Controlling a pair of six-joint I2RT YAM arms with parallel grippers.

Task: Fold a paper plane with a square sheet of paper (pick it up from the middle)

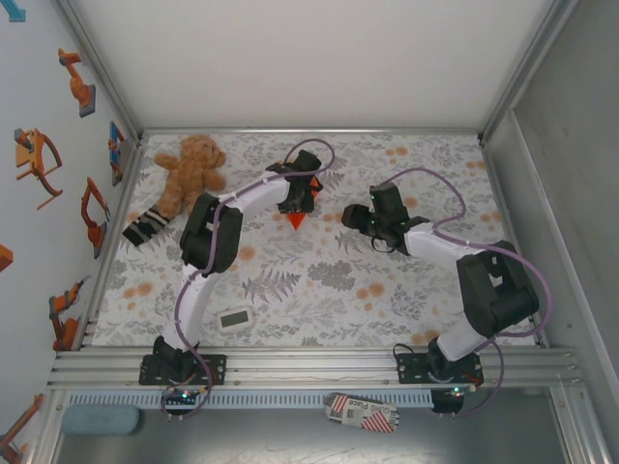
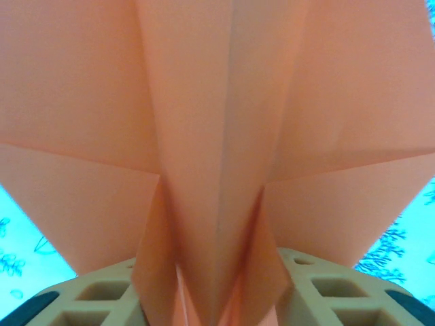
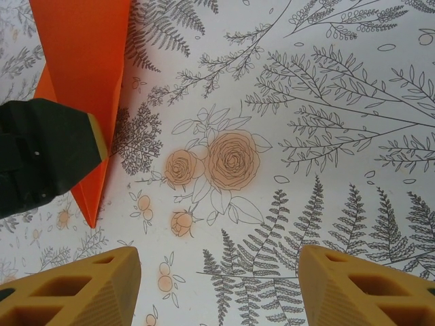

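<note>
The square sheet of paper is now folded into an orange paper plane [image 1: 297,217], a pointed dart with its tip hanging down toward the floral table at back centre. My left gripper [image 1: 300,196] is above it and part open around the plane. In the left wrist view the plane [image 2: 217,136] fans out close to the camera, and its centre folds are wedged between the pale fingers [image 2: 95,292] of my left gripper [image 2: 217,302]. My right gripper [image 1: 356,218] hovers to the right, open with nothing in it. In the right wrist view that gripper [image 3: 217,285] is over bare cloth and the plane [image 3: 85,68] is at upper left.
A brown teddy bear [image 1: 191,172] sits at the back left with a striped object [image 1: 145,226] below it. A small white timer [image 1: 234,318] lies near the front by the left arm's base. Walls close in the table at the left, back and right.
</note>
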